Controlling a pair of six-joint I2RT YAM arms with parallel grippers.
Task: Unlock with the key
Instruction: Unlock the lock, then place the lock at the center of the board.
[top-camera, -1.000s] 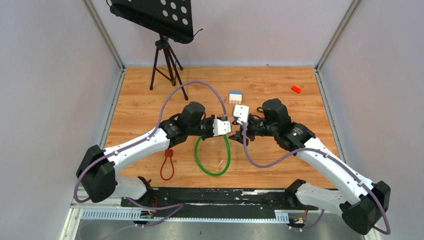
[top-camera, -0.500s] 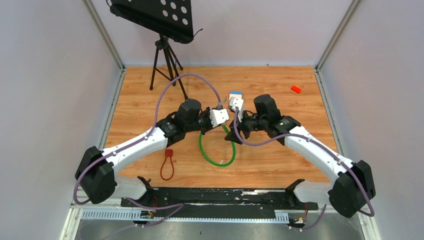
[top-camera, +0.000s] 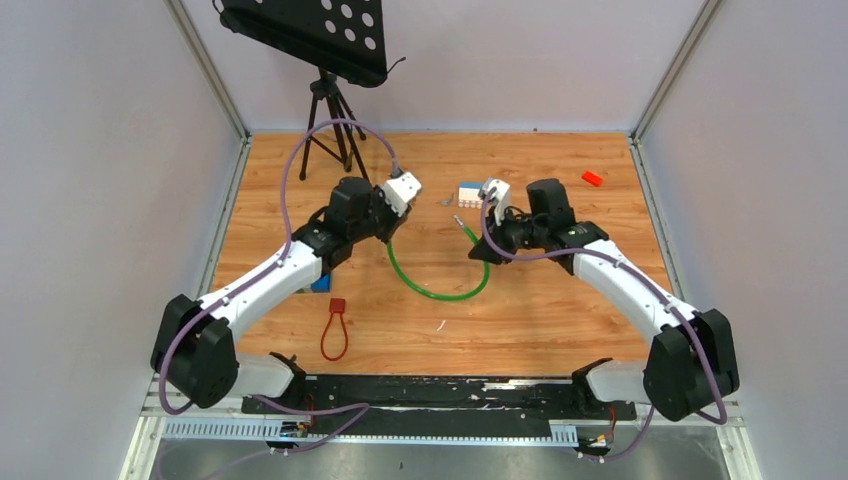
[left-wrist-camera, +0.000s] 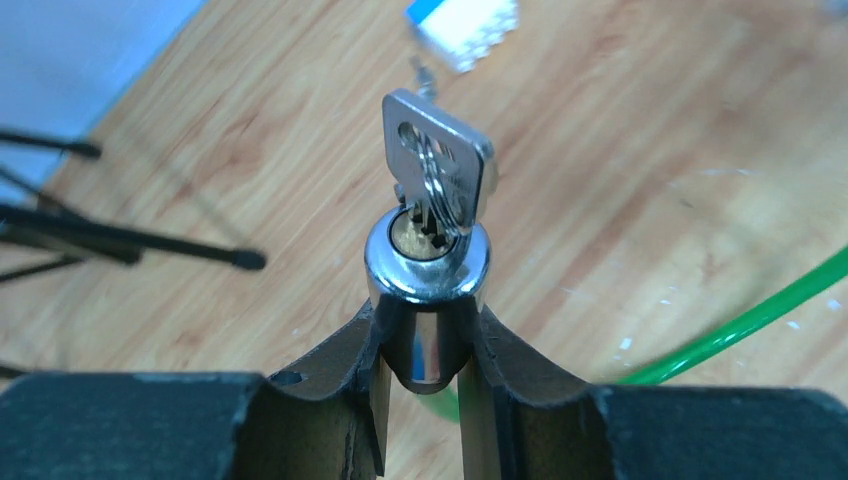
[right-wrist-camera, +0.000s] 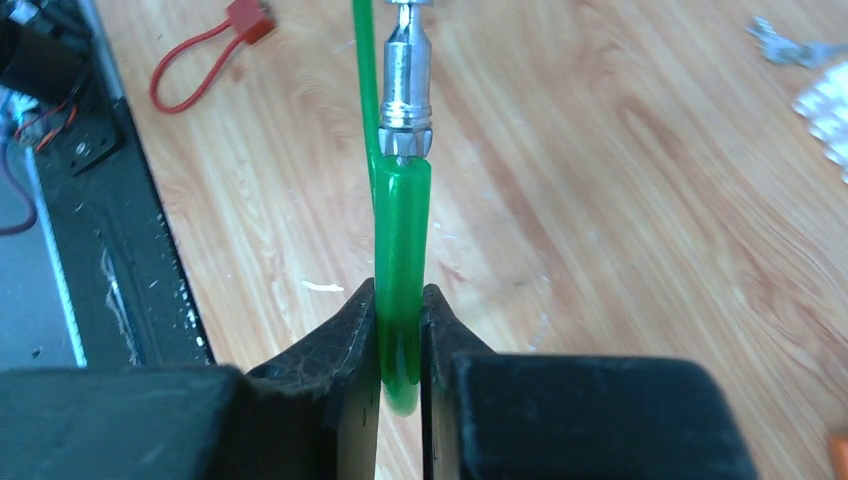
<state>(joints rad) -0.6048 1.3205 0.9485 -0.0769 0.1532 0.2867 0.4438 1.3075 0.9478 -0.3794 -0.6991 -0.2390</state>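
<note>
A green cable lock (top-camera: 440, 293) hangs open in an arc above the wooden table. My left gripper (top-camera: 398, 207) is shut on its chrome lock cylinder (left-wrist-camera: 427, 260), which has the silver key (left-wrist-camera: 437, 165) standing in the keyhole. The left wrist view shows the left gripper (left-wrist-camera: 425, 340) clamping the cylinder from both sides. My right gripper (top-camera: 478, 245) is shut on the cable's free green end (right-wrist-camera: 402, 250), and the right wrist view shows the right gripper (right-wrist-camera: 402, 310). The bare metal pin (right-wrist-camera: 405, 90) sticks out beyond the fingers, apart from the cylinder.
A white and blue box (top-camera: 470, 190) and spare keys (top-camera: 445, 200) lie between the grippers toward the back. A red loop (top-camera: 335, 325) lies front left, a small red block (top-camera: 592, 178) back right. A black tripod (top-camera: 335, 120) stands back left.
The two grippers have moved apart and toward the back. The cable's pin end has come out of the lock cylinder, and the green loop has opened into an arc.
</note>
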